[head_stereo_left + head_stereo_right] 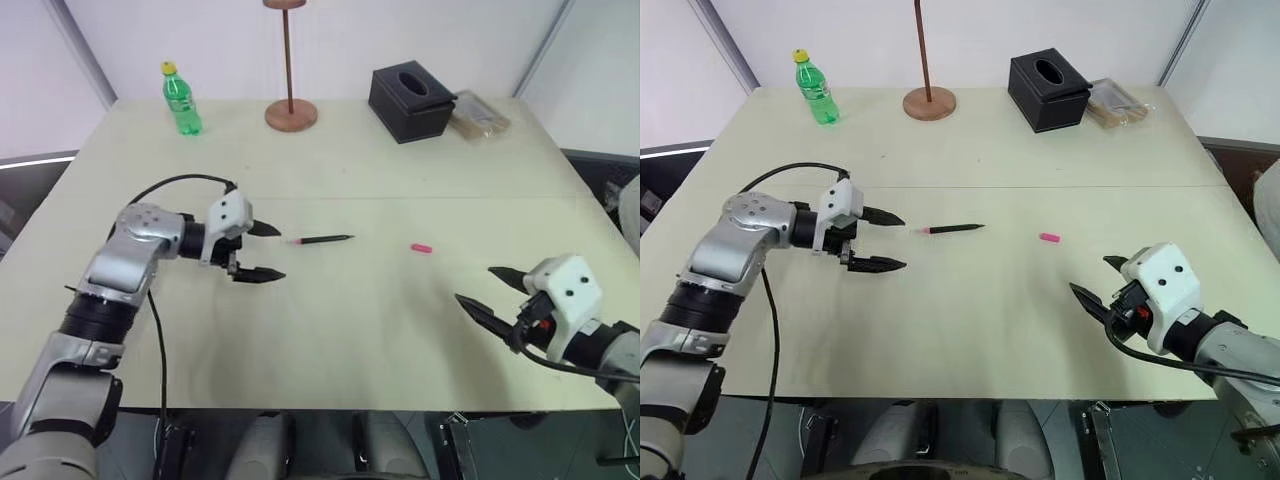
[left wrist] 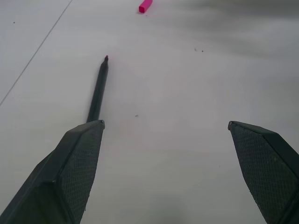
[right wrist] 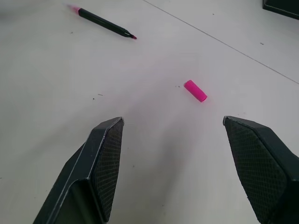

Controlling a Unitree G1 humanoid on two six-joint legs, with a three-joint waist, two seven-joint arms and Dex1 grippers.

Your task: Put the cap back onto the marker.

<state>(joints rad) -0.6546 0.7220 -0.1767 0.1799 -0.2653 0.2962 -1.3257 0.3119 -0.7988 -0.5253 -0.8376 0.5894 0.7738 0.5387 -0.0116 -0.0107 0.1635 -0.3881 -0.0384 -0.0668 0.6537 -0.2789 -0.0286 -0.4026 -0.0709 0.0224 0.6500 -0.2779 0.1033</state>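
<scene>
A thin black marker (image 1: 322, 240) lies flat near the middle of the table, its pale pink end toward my left gripper (image 1: 266, 252). That gripper hovers open just left of the marker, one finger beside its pink end; the marker (image 2: 97, 91) runs out past that finger. The small bright pink cap (image 1: 421, 247) lies by itself to the right of the marker, a short gap from its tip. My right gripper (image 1: 488, 290) stands open near the front right, short of the cap (image 3: 195, 90), with nothing between its fingers.
At the back of the table stand a green bottle (image 1: 181, 99), a wooden stand with a round base (image 1: 290, 113), a black tissue box (image 1: 411, 101) and a clear packet (image 1: 479, 115). A black cable (image 1: 170, 186) loops over my left arm.
</scene>
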